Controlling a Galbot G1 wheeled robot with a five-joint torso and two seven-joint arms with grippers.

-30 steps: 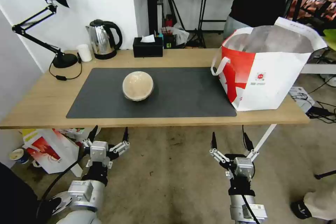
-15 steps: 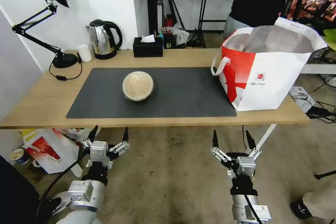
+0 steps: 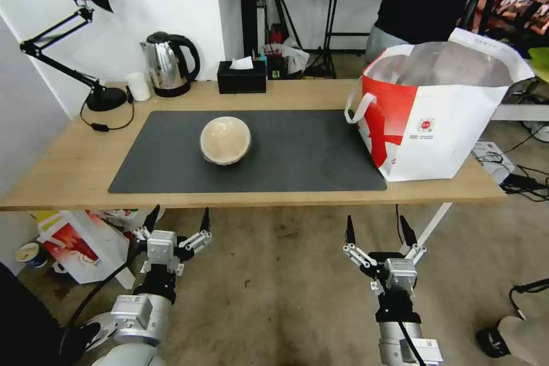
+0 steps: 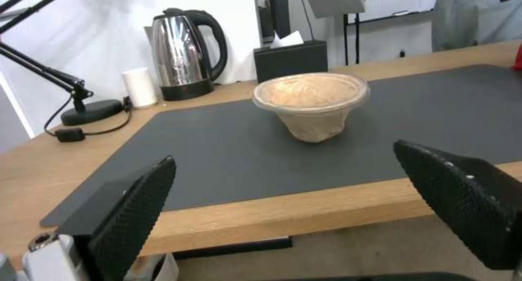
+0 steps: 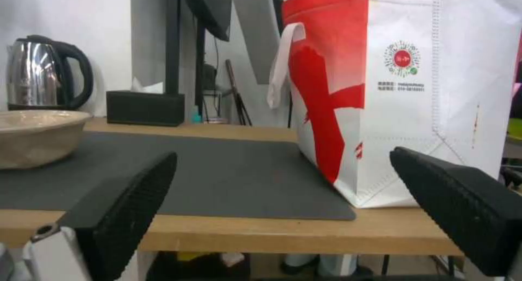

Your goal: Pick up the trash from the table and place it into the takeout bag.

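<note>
I have the left gripper [image 3: 176, 222] low in front of the table's [image 3: 57, 177] near edge, left of centre, fingers spread wide and holding nothing. In the left wrist view the two black pads [image 4: 130, 215] frame the work area with a clear gap between them.

On the dark mat [image 3: 297, 154], left of its middle and nearer the far edge than the near one, sits the tan lidded bowl [image 3: 225, 139], upright, lid on, touching nothing else. It is the one piece of trash I can find on the table. It is round, so no long axis dictates the approach. From the left gripper it lies ahead, somewhat lower and slightly to the right; in my judgement the left arm is the nearer of the two.

The right gripper [image 3: 376, 230] is held level in front of the near edge, right of centre, likewise wide open and empty.

The takeout bag [image 3: 446, 126] stands at the table's right end, mouth open, foil lining exposed, its base partly overlapping the mat's right edge. It is well apart from the bowl, so the carry runs rightward along the table.

Kettle [image 3: 168, 63], lamp [image 3: 86, 40] and tissue box [image 3: 241, 76] line the far edge.
</note>
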